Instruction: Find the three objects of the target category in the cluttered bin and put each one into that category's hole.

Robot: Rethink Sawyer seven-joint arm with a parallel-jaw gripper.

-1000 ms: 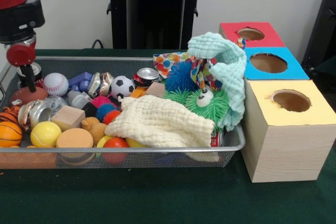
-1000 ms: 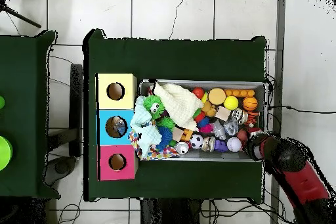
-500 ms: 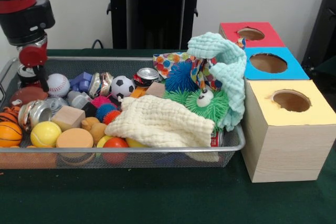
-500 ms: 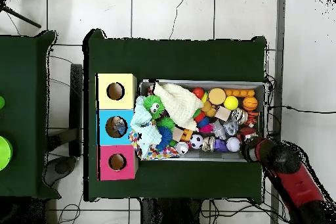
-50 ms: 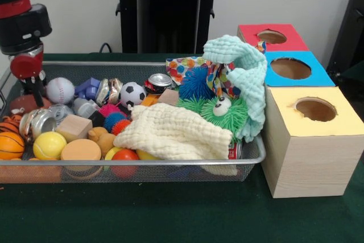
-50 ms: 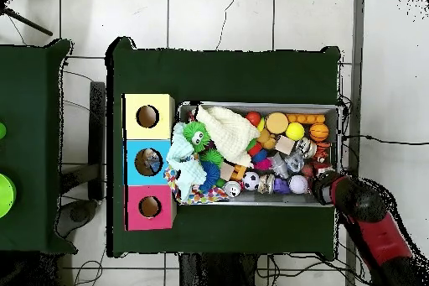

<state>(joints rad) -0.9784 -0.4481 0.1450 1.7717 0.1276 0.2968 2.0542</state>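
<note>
My pincer (image 5: 35, 92) hangs beside the baseball (image 5: 60, 90); I cannot tell if it's spread, so I should go down slowly

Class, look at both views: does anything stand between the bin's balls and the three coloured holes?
Yes. The mint cloth is heaped at the bin end beside the boxes, with the cream cloth and green fuzzy toy before it.

arm (image 5: 21, 21) | shifted back left since half a second ago | baseball (image 5: 60, 90) uncovered
</note>
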